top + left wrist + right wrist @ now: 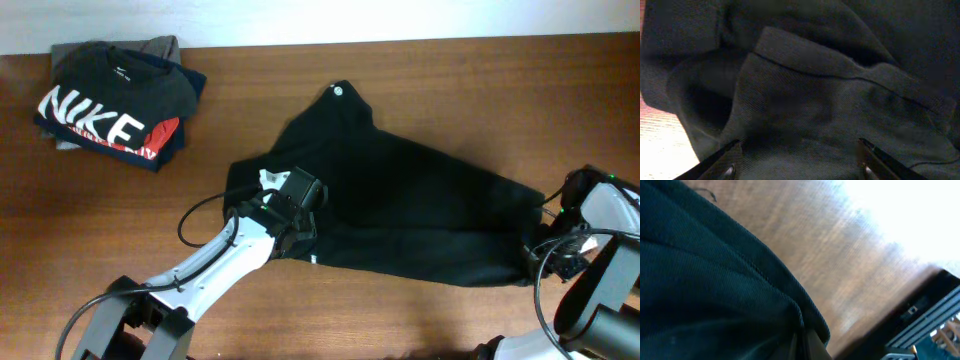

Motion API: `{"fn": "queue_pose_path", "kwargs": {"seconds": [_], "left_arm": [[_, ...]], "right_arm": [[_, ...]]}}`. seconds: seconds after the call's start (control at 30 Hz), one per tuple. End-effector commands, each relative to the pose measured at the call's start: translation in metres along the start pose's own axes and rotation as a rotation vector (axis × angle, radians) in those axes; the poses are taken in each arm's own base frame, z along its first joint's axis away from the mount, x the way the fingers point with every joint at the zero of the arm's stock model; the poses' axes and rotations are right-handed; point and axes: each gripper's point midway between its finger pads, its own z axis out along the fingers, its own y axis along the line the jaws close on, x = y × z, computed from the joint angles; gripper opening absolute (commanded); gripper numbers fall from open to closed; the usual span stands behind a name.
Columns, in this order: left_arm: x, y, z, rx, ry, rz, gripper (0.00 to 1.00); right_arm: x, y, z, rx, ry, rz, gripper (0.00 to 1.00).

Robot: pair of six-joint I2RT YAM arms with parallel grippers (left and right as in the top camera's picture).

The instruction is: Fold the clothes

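- The left gripper (799, 159) is hovering over the left part of the clothes (420, 210), jaws spread wide and closed on nothing.
- The right gripper (805, 347) is pinching the garment's right hem, jaws clamped tight.
- The table (400, 320) is carrying everything.
- The clothes are lying rumpled across its middle.
- A stack of folded garments (110, 100) is sitting at the far-left corner, well apart.
- The white neck tag (338, 91) is showing at the far tip.

left end effector (799, 145) cut off by bottom edge, clothes (840, 100) blurred, overflowing frame
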Motion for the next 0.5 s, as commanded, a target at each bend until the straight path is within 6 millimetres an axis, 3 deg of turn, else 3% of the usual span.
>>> {"fn": "queue_pose_path", "kwargs": {"seconds": [0.0,0.47], "left_arm": [[-0.0029,0.0004,0.0001,-0.001,-0.002,-0.015,0.72],[-0.0029,0.0004,0.0001,-0.001,-0.002,-0.015,0.73]], "right_arm": [[-0.0082,-0.0070,-0.0073,0.016,-0.042,0.054,0.04],[-0.0072,-0.0084,-0.0077,0.022,-0.038,0.053,0.05]]}}
